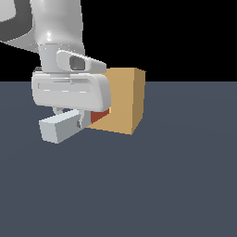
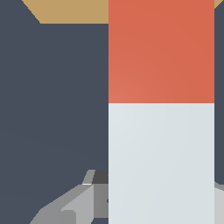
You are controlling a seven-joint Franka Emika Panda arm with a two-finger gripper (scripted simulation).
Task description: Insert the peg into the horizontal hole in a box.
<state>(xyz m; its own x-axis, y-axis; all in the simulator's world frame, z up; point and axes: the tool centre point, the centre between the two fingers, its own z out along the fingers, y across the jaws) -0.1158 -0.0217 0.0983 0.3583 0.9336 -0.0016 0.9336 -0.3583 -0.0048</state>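
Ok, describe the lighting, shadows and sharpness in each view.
Exterior view: flat, even render, black background, no cast shadows on the floor; the box is only shaded darker on one face, and edges look slightly soft. Wrist view: the peg fills most of the frame's right half, uniformly lit, no glare, crisp colour boundary.

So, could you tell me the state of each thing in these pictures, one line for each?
peg: held in the gripper, lifted off the floor, lying roughly level, orange-red end towards the box.
gripper: shut on the peg, near its middle.
box: resting on the floor, upright.
hole: hidden behind gripper and peg; cannot tell if the peg has entered.
floor: dark grey, flat.
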